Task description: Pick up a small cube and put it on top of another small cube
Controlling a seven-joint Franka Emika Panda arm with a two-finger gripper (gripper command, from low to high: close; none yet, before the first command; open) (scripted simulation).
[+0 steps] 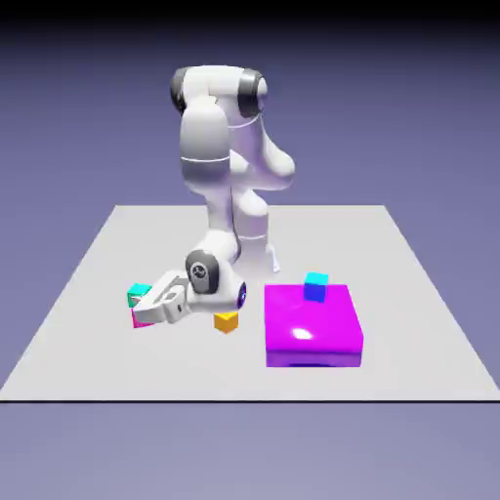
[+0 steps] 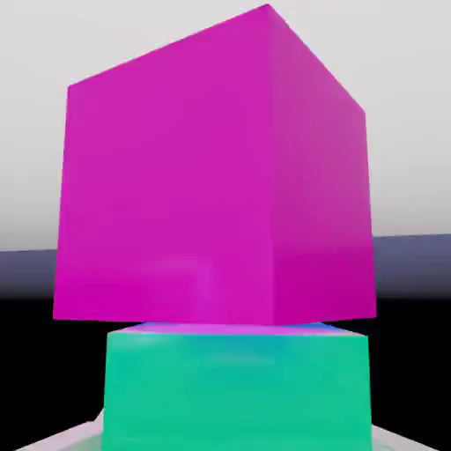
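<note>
exterior view: magenta block (image 1: 312, 320) well apart, orange cube (image 1: 227, 322) near the end effector (image 1: 144, 307), whose opening and grip i can't tell.

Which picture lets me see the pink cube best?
The hand view: the pink cube fills much of it, with two sides showing and the green cube next to it. The exterior view shows just a small bit of pink, partly hidden by the end effector.
</note>
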